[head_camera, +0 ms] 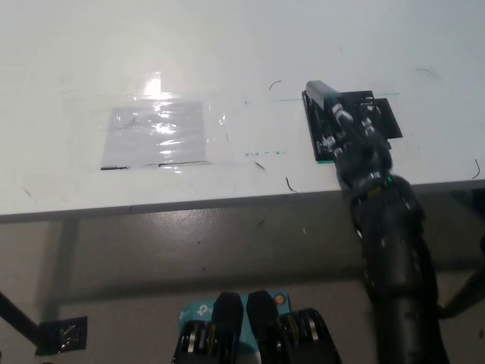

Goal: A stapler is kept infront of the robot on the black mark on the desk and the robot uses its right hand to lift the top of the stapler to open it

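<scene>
The stapler (321,121) is seen on the white desk (227,45), right of centre and close to the front edge, lying lengthwise away from the robot on a dark square mark (383,117) that shows behind and to its right. The placement on the mark is judged to keep the stapler within comfortable reach of the right arm. The black right hand (350,130) is positioned directly over the near and middle part of the stapler, the forearm rising from the lower right of the head view. The fingers (339,114) are curled down against the stapler body, in contact with it; whether they are actually closed around the top arm or only resting on it cannot be told, since black hand and black stapler merge. A dark block is seen at the far end, possibly the top arm raised slightly, but this is not certain. The grip position near the side is judged to suit pushing the top down about its hinge while the base stays flat. The white left hand is not in view. A clear taped sheet (155,135) lies well apart to the left of the stapler, uninvolved. The lowering of the top is judged to be under way, not completed.
</scene>
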Robot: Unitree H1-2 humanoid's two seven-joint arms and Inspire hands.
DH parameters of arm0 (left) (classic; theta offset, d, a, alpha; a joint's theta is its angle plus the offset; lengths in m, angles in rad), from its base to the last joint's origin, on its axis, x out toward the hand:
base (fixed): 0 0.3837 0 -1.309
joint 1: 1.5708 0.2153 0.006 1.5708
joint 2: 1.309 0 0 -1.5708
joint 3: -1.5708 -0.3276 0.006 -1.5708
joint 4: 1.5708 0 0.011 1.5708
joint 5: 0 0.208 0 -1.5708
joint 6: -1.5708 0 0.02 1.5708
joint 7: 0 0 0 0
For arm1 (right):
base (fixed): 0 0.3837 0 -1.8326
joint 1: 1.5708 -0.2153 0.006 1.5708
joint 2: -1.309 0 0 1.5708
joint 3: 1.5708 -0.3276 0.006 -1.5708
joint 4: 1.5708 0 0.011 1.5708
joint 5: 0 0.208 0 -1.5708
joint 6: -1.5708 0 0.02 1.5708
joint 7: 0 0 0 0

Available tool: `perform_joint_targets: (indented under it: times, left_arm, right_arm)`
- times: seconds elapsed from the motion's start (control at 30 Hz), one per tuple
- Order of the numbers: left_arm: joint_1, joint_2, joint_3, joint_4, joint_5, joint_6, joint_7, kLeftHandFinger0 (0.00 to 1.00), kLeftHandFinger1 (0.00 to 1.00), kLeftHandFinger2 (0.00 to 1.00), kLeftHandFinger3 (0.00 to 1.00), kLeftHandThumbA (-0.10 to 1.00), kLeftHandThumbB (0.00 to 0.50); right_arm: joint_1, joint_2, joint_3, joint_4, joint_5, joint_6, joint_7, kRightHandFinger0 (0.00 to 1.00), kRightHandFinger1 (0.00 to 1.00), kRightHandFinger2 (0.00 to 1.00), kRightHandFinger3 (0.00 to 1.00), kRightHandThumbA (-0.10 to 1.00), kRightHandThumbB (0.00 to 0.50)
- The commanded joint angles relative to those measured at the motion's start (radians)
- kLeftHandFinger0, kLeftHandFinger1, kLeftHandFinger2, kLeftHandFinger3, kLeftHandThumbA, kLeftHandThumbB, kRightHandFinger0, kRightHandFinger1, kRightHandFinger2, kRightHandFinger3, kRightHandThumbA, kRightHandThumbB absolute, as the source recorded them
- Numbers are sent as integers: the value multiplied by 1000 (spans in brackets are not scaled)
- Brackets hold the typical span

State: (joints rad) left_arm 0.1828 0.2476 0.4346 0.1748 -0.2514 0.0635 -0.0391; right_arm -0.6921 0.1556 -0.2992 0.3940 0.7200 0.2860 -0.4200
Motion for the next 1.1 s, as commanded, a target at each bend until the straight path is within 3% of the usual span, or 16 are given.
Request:
perform_joint_targets:
  times: [0.0,0.03,0.1,0.43,0.47,0.57,0.7,0.73,0.9,1.07]
  left_arm:
    - [1,44,4,-29,9,-18,-2,608,737,899,1000,761,177]
    - [-1,44,4,-24,12,-21,1,604,738,905,1000,758,162]
    - [-4,44,7,-26,6,-23,0,563,719,897,1000,746,193]
    - [-5,59,2,-6,14,-46,-8,641,748,910,1000,776,206]
    - [-5,58,2,-11,15,-41,-3,636,745,911,1000,772,202]
    - [-6,59,5,1,4,-52,-11,622,734,903,1000,750,203]
    - [-7,58,5,-5,1,-43,-9,624,750,911,992,753,201]
    - [-8,59,4,-5,6,-44,-6,619,749,915,1000,758,189]
    - [-11,60,3,-6,13,-39,0,632,751,921,1000,761,157]
    - [-10,61,6,-10,6,-31,-4,630,756,921,1000,755,173]
  right_arm:
    - [79,-29,137,-342,200,184,-133,672,740,878,1000,845,0]
    - [87,-34,146,-345,209,184,-136,690,748,868,1000,851,0]
    - [104,-39,157,-361,238,184,-148,743,811,906,1000,885,0]
    - [208,-60,208,-463,344,184,-234,695,747,852,953,888,0]
    - [213,-64,207,-465,353,184,-231,717,759,865,1000,897,0]
    - [214,-81,198,-469,367,184,-228,689,737,841,1000,907,0]
    - [217,-110,203,-505,386,184,-218,714,776,897,1000,907,0]
    - [229,-126,195,-538,402,184,-202,763,825,952,1000,911,0]
    - [260,-189,181,-610,364,184,-174,735,792,918,1000,877,0]
    - [307,-266,181,-660,203,184,-159,664,736,846,937,711,0]
